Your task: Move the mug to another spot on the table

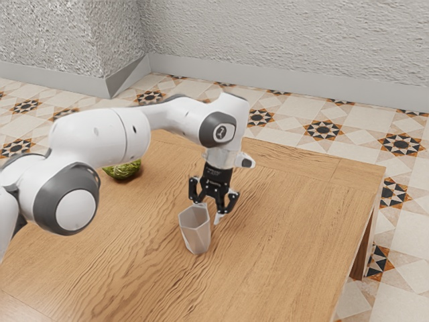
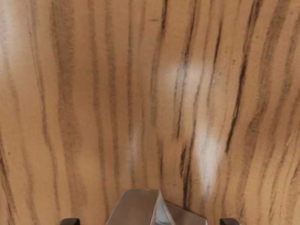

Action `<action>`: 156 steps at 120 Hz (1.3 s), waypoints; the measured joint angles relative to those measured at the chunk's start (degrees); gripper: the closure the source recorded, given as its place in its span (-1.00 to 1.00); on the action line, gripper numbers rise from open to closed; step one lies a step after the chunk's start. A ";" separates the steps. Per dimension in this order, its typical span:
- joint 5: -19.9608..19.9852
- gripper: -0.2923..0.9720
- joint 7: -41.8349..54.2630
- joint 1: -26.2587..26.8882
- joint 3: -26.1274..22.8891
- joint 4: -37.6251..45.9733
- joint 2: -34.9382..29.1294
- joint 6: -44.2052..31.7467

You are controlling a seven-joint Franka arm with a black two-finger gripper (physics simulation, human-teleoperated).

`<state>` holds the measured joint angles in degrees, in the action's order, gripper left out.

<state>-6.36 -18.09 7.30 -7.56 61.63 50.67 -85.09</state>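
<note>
Mug (image 2: 140,210) right under hand; gripper (image 1: 212,206) fingers wide apart abv rim, holding nothing.

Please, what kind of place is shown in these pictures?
Probably a simulated indoor room: a wooden table stands on a patterned tile floor, with rough grey walls behind.

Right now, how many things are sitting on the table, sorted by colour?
Grey: 1, the mug
Green: 1, a round thing partly hidden behind the arm
Total: 2 on the table
</note>
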 joint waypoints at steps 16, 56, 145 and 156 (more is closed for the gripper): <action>-0.07 0.15 1.22 -0.01 0.01 0.00 0.38 0.18; -0.07 0.41 4.59 -0.01 0.14 -0.35 0.79 2.64; -7.02 0.61 8.48 -11.71 -5.68 -9.36 5.10 7.84; -8.86 0.61 8.91 -13.04 -7.55 -10.93 6.68 7.76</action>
<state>-15.22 -9.18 -5.74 -15.11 50.70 57.34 -77.33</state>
